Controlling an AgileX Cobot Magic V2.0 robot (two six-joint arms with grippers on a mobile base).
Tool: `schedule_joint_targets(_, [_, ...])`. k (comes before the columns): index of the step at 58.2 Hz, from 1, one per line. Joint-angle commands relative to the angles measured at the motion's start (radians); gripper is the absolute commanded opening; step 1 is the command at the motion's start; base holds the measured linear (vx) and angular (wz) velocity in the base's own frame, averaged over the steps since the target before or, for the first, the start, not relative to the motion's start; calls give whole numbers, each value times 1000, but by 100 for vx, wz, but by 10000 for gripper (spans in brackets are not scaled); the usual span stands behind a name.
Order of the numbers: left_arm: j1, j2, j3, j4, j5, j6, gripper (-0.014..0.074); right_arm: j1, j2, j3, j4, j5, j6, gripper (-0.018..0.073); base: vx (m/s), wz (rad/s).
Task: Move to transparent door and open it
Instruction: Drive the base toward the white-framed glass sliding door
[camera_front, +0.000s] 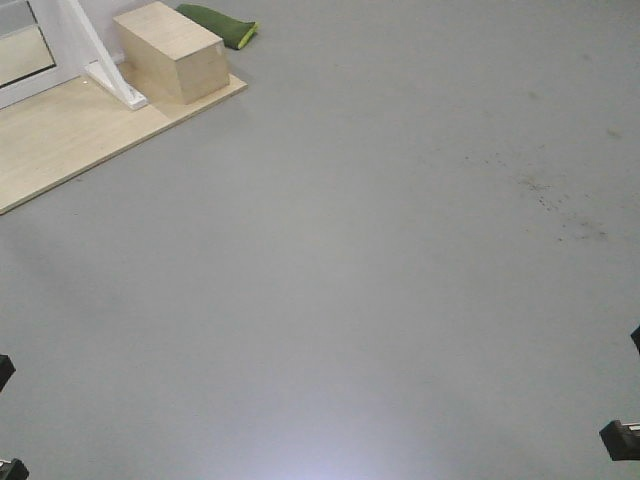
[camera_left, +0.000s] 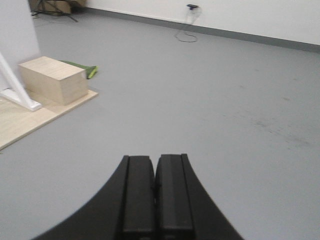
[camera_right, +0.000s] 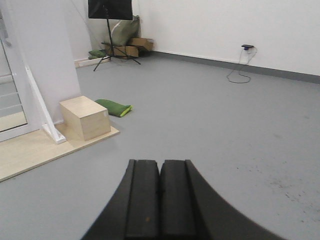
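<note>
A strip of white-framed glass panel (camera_right: 9, 102) with thin horizontal bars shows at the far left of the right wrist view, and its lower corner (camera_front: 22, 45) shows in the front view. A grey handle is in view on its frame, so I take this to be the transparent door. My left gripper (camera_left: 155, 158) is shut and empty, held over bare grey floor. My right gripper (camera_right: 160, 162) is also shut and empty. Both are well away from the panel, which lies ahead to the left.
A light wooden platform (camera_front: 60, 140) lies in front of the panel, with a wooden box (camera_front: 170, 50) and a slanted white brace (camera_front: 100, 55) on it. A green bag (camera_front: 220, 25) lies behind the box. A black stand (camera_right: 110, 10), cardboard boxes (camera_right: 131, 50) and a wall cable (camera_right: 241, 70) lie further off.
</note>
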Motion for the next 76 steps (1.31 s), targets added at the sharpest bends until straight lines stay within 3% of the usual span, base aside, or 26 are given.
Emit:
schedule_joint_targets(1, [-4,-14,11,-10,-76,-8,-6,-4,-15,5,-5,-80,0,-2,43,39])
schedule_joint_targets(76, [-4,-14,11,-10,-76,-8,-6,-4,-15,5,-5,-80,0,-2,47,22])
